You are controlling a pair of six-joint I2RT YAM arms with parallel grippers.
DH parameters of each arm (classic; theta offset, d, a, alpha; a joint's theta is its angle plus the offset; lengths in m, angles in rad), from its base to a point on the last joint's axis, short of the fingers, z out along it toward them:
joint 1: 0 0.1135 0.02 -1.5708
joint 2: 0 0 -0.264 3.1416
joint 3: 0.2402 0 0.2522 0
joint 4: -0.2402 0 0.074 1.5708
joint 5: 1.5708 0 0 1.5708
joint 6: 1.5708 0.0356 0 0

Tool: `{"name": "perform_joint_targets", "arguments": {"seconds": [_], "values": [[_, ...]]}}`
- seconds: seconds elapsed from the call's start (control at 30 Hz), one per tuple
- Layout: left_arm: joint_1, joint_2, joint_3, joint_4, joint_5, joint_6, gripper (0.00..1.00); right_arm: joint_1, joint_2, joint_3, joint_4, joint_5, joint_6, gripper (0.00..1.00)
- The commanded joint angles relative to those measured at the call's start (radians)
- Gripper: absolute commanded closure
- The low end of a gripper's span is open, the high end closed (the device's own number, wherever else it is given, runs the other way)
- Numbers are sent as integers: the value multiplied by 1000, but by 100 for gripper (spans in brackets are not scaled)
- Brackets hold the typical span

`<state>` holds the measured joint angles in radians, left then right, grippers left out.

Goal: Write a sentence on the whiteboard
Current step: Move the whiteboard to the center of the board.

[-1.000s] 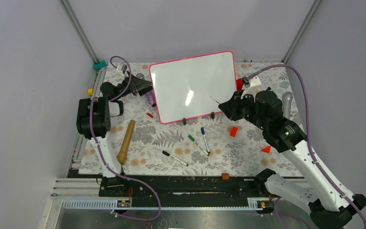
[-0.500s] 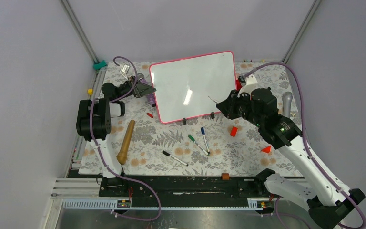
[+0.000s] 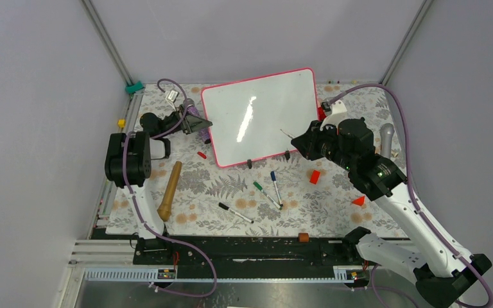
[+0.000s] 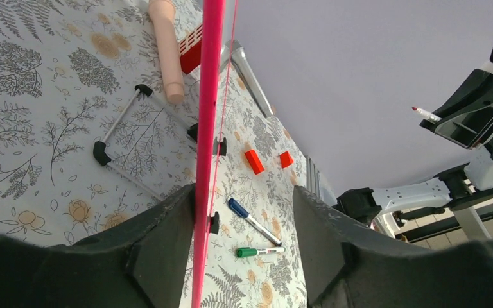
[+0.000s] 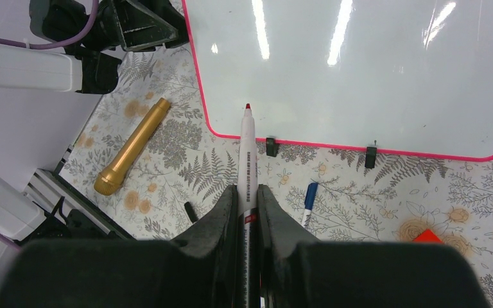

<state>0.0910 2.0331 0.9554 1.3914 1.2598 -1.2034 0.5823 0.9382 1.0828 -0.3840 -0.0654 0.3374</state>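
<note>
The whiteboard (image 3: pixel 257 115) stands tilted at the back of the table, pink-framed, with two black clips on its near edge. Its face is blank white (image 5: pixel 359 77), and the sentence is not in view. My left gripper (image 3: pixel 199 122) is at the board's left edge. In the left wrist view the pink edge (image 4: pixel 207 96) runs between the open jaws (image 4: pixel 244 192), against the left finger, with a gap to the right one. My right gripper (image 5: pixel 248 189) is shut on a red-tipped marker (image 5: pixel 247 147), whose tip (image 3: pixel 284 133) hovers just off the board's lower right part.
A golden pestle-like stick (image 3: pixel 169 191) lies at the left. Blue (image 3: pixel 275 186), green (image 3: pixel 266 194) and black (image 3: pixel 235 212) pens lie in front of the board. Red blocks (image 3: pixel 314 176) (image 3: pixel 359 201) sit at the right, and a small red cap (image 3: pixel 201 154) lies near the board's corner.
My left gripper has moved right onto the board's left edge and its jaws have narrowed around it. The board has shifted slightly. The right gripper barely moved with the marker.
</note>
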Motion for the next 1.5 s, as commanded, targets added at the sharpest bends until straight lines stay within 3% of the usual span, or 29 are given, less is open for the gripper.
{"name": "perform_joint_targets", "arguments": {"seconds": [0.0,0.03,0.27,0.47,0.77,1.13,1.47], "values": [[-6,-1,19,72,49,38,42,-2,-8,26,41,3,-1,100],[-6,2,13,72,40,36,41,-2,-8,26,40,3,-4,100],[-7,31,11,73,52,37,8,-2,-13,22,40,9,-7,100],[-16,47,2,73,52,47,7,-3,-10,19,41,10,-8,100],[-55,62,-1,75,75,74,19,-3,-10,14,41,10,-5,100],[-66,48,11,74,88,105,54,-2,-9,5,40,11,5,100],[-66,54,47,75,85,113,60,-3,-13,5,40,12,-1,100]]}}
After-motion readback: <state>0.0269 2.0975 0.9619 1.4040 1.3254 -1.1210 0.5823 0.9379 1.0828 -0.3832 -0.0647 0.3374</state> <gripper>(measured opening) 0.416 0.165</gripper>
